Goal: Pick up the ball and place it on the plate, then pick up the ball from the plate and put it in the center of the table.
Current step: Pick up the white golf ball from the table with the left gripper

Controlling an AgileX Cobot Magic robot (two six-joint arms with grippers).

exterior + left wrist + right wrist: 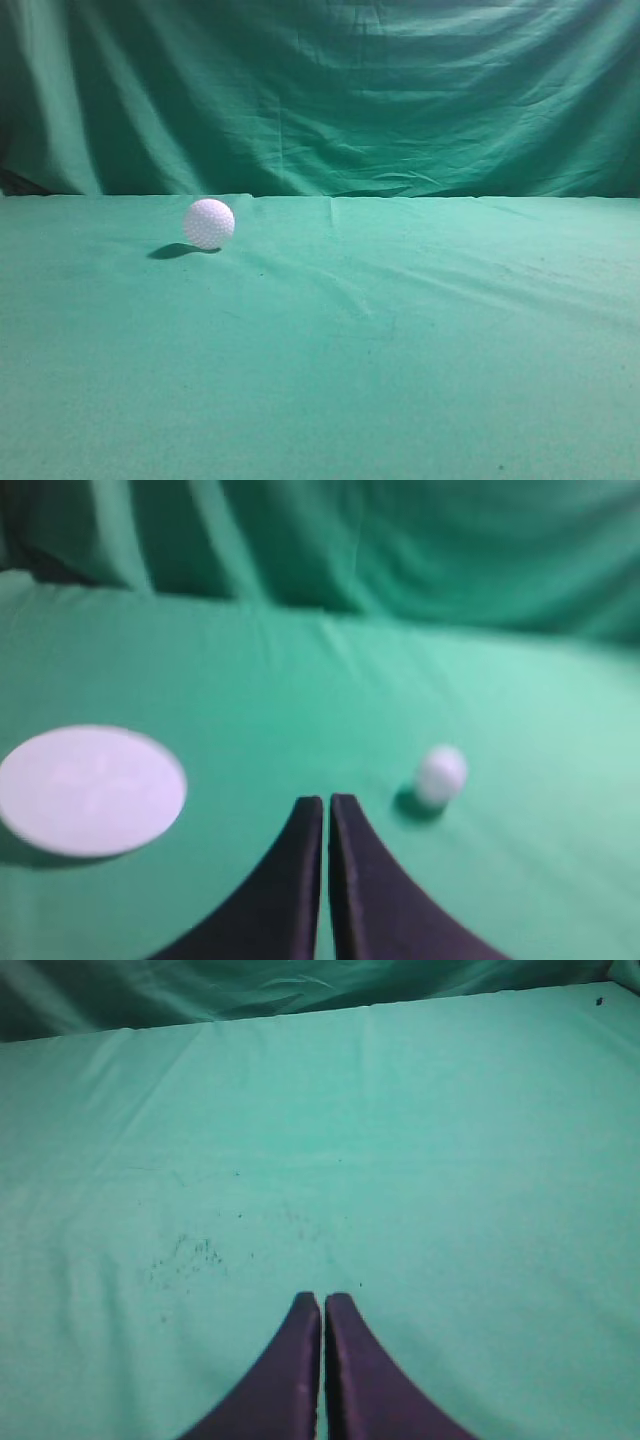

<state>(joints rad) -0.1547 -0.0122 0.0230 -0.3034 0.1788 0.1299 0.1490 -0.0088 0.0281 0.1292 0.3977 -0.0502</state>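
Observation:
A white dimpled ball (209, 223) rests on the green cloth at the left of the exterior view. It also shows in the left wrist view (441, 775), ahead and to the right of my left gripper (327, 800), which is shut and empty. A white round plate (90, 789) lies flat to the left of that gripper; the plate is out of the exterior view. My right gripper (323, 1300) is shut and empty over bare cloth. Neither gripper shows in the exterior view.
A green cloth (400, 340) covers the table, with shallow creases. A green curtain (330, 90) hangs behind the table's far edge. Small dark specks (185, 1255) mark the cloth in the right wrist view.

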